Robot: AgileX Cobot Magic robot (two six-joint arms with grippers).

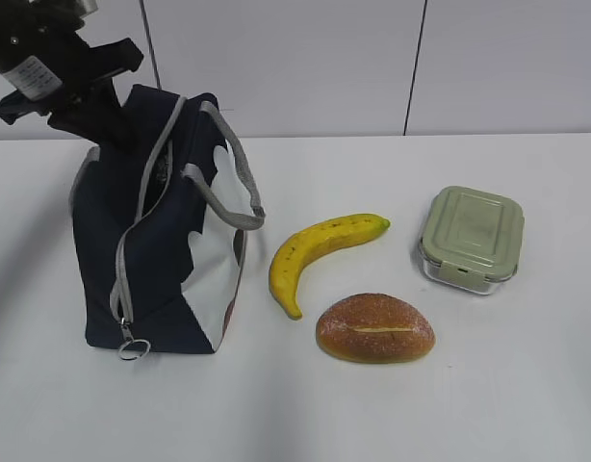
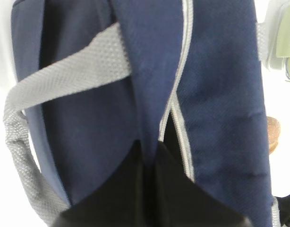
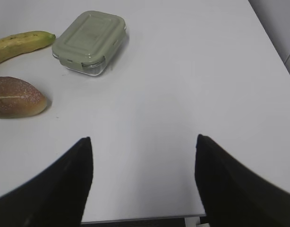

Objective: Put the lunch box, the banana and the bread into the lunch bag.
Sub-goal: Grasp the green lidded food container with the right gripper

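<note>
The dark navy lunch bag [image 1: 161, 269] stands upright at the left with its zipper open down the front. My left gripper [image 1: 108, 130] is at the bag's top rear; in the left wrist view it [image 2: 150, 149] is shut on a fold of the navy fabric [image 2: 149, 71] beside the zipper gap. The banana [image 1: 320, 252], the bread [image 1: 375, 328] and the lunch box [image 1: 472, 237] lie on the table right of the bag. My right gripper [image 3: 142, 142] is open and empty above bare table, with the lunch box [image 3: 89, 41], banana [image 3: 20, 43] and bread [image 3: 15, 97] ahead to its left.
The bag's grey handles [image 1: 233, 178] hang over its left and right sides and the zipper's ring pull [image 1: 133, 348] rests at the bottom front. The table's near edge [image 3: 145, 218] lies just under my right gripper. A white panelled wall stands behind the table.
</note>
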